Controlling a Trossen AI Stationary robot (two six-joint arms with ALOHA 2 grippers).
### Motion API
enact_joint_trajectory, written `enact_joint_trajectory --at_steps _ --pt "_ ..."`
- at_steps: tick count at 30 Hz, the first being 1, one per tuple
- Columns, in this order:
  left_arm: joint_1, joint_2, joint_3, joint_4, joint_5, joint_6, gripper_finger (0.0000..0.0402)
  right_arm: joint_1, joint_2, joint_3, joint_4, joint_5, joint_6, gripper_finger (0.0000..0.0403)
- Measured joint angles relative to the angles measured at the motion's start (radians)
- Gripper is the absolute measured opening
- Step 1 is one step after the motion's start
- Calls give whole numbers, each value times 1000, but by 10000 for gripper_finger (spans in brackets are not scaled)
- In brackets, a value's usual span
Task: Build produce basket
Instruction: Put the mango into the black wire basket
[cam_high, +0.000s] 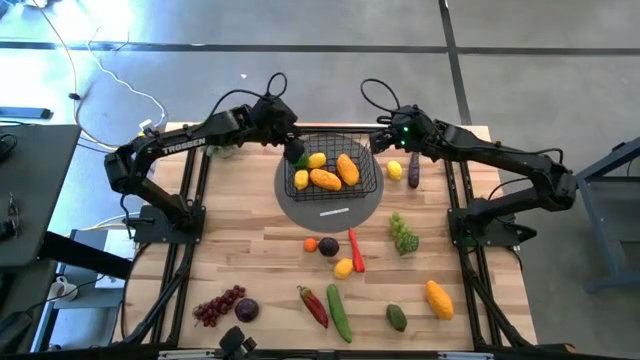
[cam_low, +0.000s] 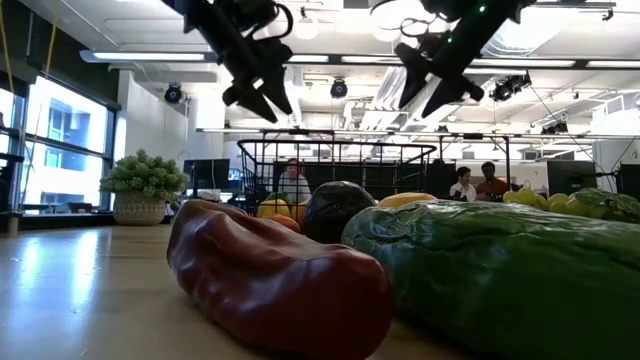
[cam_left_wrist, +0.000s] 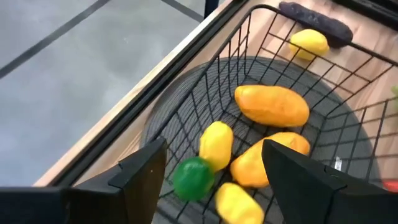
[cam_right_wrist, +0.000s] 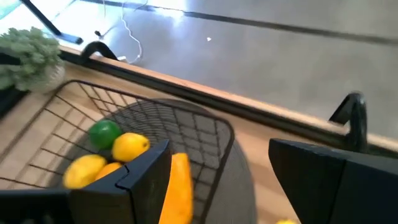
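The black wire basket (cam_high: 372, 168) stands on a grey round disc (cam_high: 330, 212) at the table's far middle. It holds two orange mangoes (cam_high: 347, 168), two yellow lemons (cam_high: 317, 160) and a green round fruit (cam_left_wrist: 193, 178). My left gripper (cam_high: 293, 150) hovers open over the basket's far-left corner, above the green fruit (cam_left_wrist: 214, 149). My right gripper (cam_high: 383, 141) hovers open at the basket's far-right corner (cam_right_wrist: 219, 148). In the low view both grippers (cam_low: 265, 100) (cam_low: 425, 95) hang above the basket's rim (cam_low: 335, 147). More produce lies scattered on the table.
Right of the basket lie a lemon (cam_high: 394, 169) and an aubergine (cam_high: 413, 170). Nearer are green grapes (cam_high: 403, 235), a red chilli (cam_high: 355, 248), a lemon (cam_high: 343, 267), purple grapes (cam_high: 218, 305), a cucumber (cam_high: 339, 312), an avocado (cam_high: 397, 317) and a mango (cam_high: 439, 299). A pale leafy bunch (cam_high: 222, 150) sits far left.
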Motion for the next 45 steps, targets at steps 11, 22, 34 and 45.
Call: enact_joint_trajectory --at_steps 11,22,34,45 --pt "0 -123 0 -99 -8 33 255 149 -50 0 -205 -29 245 252" --pt "0 -223 0 -217 -8 17 255 306 -50 0 -357 -118 449 252" --pt "-38 -292 -2 -331 -16 -2 255 468 -50 0 -476 -243 657 252" --pt "-116 -291 -110 -321 -45 -47 255 696 -50 0 -531 -372 850 252"
